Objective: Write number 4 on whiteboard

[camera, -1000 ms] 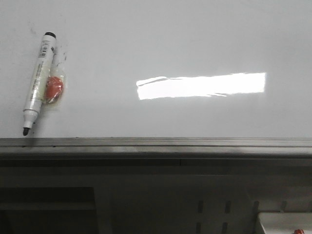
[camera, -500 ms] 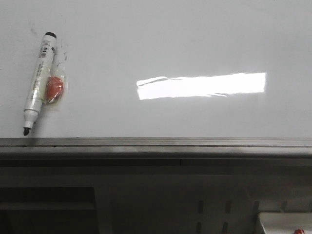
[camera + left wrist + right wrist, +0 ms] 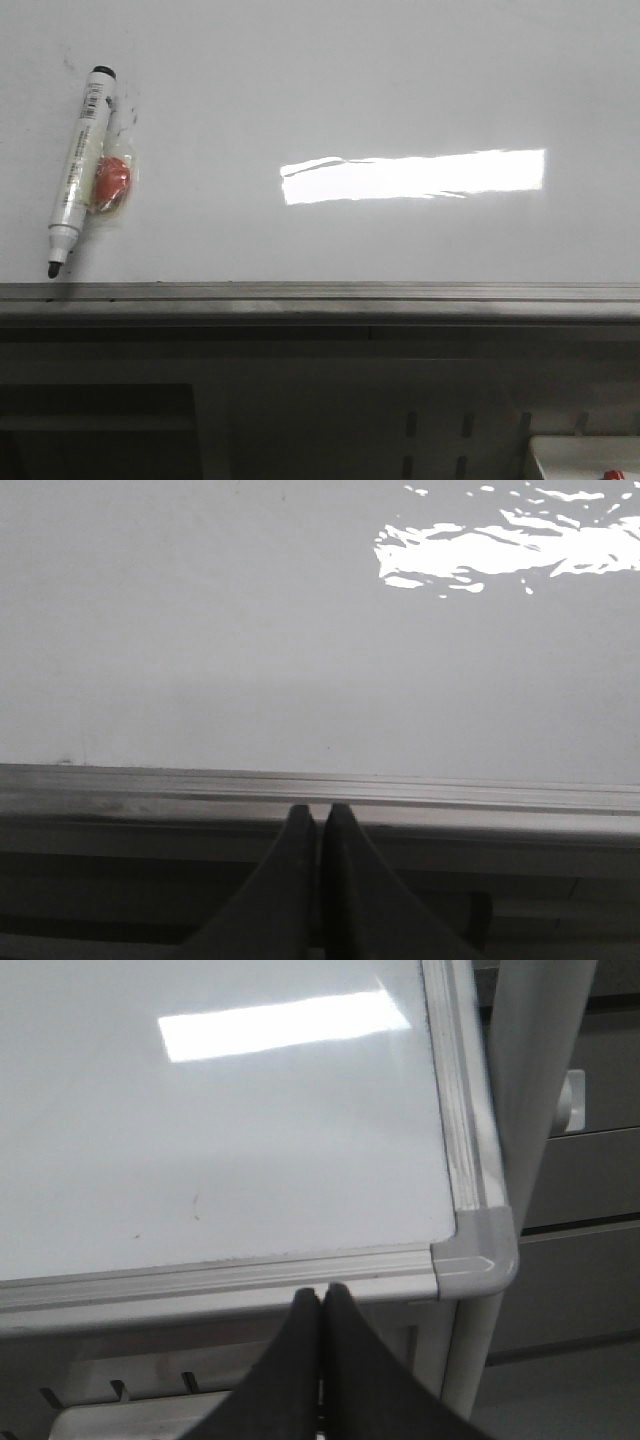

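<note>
Nothing has moved: both my grippers (image 3: 310,815) (image 3: 322,1295) stay closed and empty (marker (image 3: 78,165) untouched), whiteboard (image 3: 400,90) beyond them blank.

A lab or workshop setting is suggested by a glossy whiteboard (image 3: 400,80) laid flat on a metal frame (image 3: 320,340), with grey drawer cabinets (image 3: 585,1160) seen just beside it.

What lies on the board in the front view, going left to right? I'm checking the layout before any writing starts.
Marker → orange-red object, which sits against the marker's right side → bright glare patch, all on the whiteboard. No written 4 is visible yet.
</note>
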Controlling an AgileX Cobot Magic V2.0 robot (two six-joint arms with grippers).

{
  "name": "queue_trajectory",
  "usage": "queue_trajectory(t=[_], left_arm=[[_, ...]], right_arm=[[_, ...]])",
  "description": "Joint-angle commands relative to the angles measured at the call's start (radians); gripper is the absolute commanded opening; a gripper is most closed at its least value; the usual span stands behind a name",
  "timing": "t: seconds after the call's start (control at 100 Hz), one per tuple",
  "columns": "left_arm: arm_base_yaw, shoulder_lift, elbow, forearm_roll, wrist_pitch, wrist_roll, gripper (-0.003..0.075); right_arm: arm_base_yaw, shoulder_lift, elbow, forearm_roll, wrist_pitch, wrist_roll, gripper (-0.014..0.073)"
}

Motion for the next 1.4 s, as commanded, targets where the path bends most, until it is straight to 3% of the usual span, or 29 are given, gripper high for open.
queue_trajectory(t=[0.0, 0.17, 0.35, 0.61, 1.01, 1.2, 1.39], left_arm=[[0.001, -0.025, 0.034, 0.064, -0.097, 0.023, -0.0020], [0.001, -0.025, 0.034, 0.131, -0.144, 0.023, -0.0020], [0.001, -0.025, 0.034, 0.013, -0.205, 0.023, -0.0020], [0.001, -0.025, 0.034, 0.021, -0.210, 0.023, -0.0020], [-0.003, -0.013, 0.030, -0.032, -0.267, 0.023, -0.0020], [-0.003, 0.091, -0.008, -0.051, -0.245, 0.023, -0.0020], [-0.003, 0.266, -0.123, 0.026, -0.233, 0.023, -0.0020]], right_arm=[[0.003, -0.016, 0.025, -0.014, -0.016, -0.007, -0.0064], [0.003, -0.016, 0.025, -0.014, -0.016, -0.007, -0.0064], [0.003, -0.016, 0.025, -0.014, -0.041, -0.007, -0.0064], [0.003, -0.016, 0.025, -0.014, -0.043, -0.007, -0.0064], [0.003, -0.002, 0.025, 0.039, -0.159, -0.007, -0.0064], [0.025, 0.097, 0.008, 0.161, -0.155, -0.007, -0.0064], [0.087, 0.287, -0.088, 0.163, -0.112, -0.007, -0.0064]])
